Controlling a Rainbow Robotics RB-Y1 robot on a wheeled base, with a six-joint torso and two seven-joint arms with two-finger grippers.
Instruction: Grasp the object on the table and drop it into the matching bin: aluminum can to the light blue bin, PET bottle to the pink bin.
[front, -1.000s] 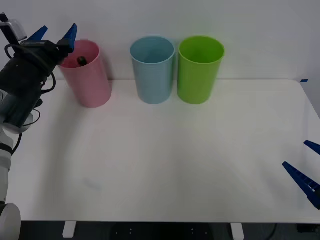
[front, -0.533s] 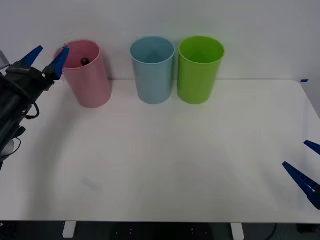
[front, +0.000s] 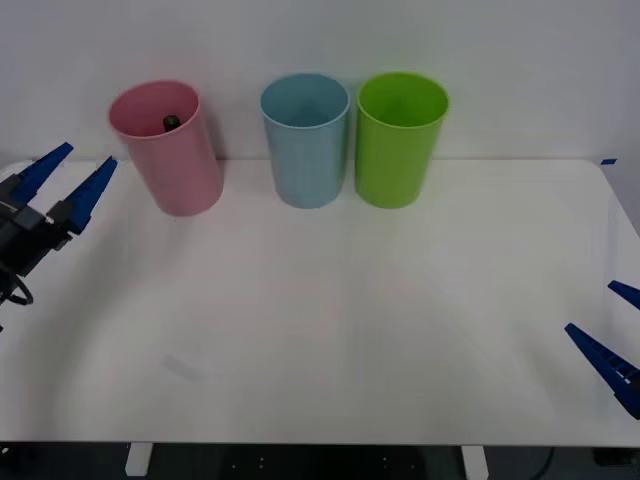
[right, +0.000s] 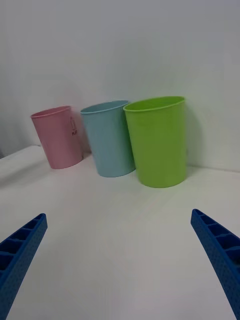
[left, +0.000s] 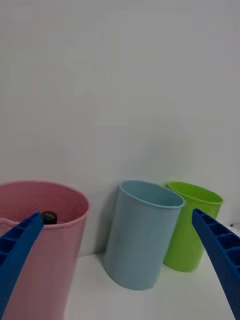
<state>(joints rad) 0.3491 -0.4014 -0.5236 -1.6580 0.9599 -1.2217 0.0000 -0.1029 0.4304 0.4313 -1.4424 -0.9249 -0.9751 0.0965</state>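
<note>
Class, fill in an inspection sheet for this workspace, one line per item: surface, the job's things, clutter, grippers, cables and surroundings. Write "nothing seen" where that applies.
Surface: white table, flat, with a faint smudge near its front left.
Job's things: PET bottle inside the pink bin, black cap showing below the rim; light blue bin upright beside it.
Clutter: green bin standing at the far end of the row, next to the light blue one.
Grippers: left gripper open, holding nothing, over the table's left edge, short of the pink bin; right gripper open, parked at the front right.
Cables: black cable on the left arm.
Surroundings: plain white wall behind the bins.
</note>
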